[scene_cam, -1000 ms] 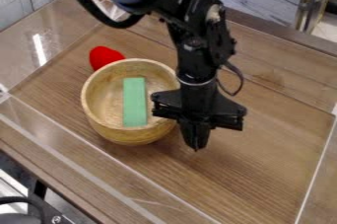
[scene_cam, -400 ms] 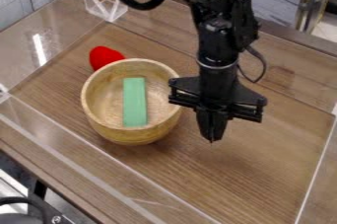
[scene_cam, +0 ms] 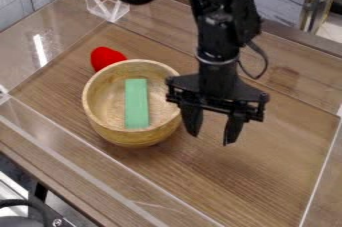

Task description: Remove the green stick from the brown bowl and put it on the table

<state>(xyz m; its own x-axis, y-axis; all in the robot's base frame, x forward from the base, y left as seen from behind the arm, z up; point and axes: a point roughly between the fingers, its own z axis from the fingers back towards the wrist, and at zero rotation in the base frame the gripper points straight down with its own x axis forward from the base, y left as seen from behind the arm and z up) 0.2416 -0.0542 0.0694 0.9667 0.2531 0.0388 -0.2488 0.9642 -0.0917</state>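
Observation:
The green stick [scene_cam: 136, 103] lies flat inside the brown bowl [scene_cam: 110, 129], running roughly front to back across its floor. The bowl sits on the table [scene_cam: 267, 186] at centre left. My gripper [scene_cam: 214, 131] hangs just right of the bowl's rim, pointing down, a little above the wood. Its two dark fingers [scene_cam: 194, 123] stand apart and nothing is between them. One finger is close to the bowl's right rim; I cannot tell whether it touches.
A small red object [scene_cam: 106, 57] rests behind the bowl at the left. Low clear plastic walls [scene_cam: 80, 161] edge the tabletop at the front and left. The dark arm [scene_cam: 221, 21] rises from the gripper toward the top of the view.
The gripper's fingers were together earlier and now stand spread apart. The arm shifted slightly rightward away from the bowl and then back a little. Stick and bowl have not moved.

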